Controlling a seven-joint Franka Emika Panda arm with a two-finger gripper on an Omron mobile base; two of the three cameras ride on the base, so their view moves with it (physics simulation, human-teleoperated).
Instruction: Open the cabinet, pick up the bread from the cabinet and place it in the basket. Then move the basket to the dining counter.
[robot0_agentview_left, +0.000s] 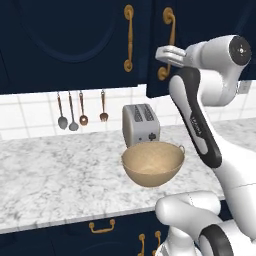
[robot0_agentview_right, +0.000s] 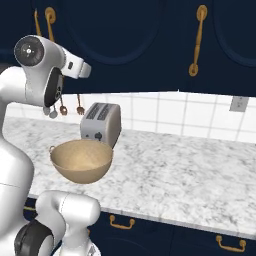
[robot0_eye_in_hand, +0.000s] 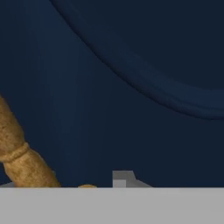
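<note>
The dark navy wall cabinet with arched-panel doors (robot0_agentview_left: 75, 40) hangs with its right door slightly ajar above the white-grey marble table (robot0_agentview_left: 60, 180); the bread is presumably behind its doors. The tan woven bowl-shaped basket (robot0_agentview_left: 153, 163) rests near the table's front edge, before a silver toaster (robot0_agentview_left: 141, 124). The hand is raised to the door, beside its long ornate brass handle (robot0_agentview_left: 167, 45), which runs upright. In the hand view this handle (robot0_eye_in_hand: 19, 151) lies to one side of the fingers; how wide they stand cannot be told, and nothing appears held.
</note>
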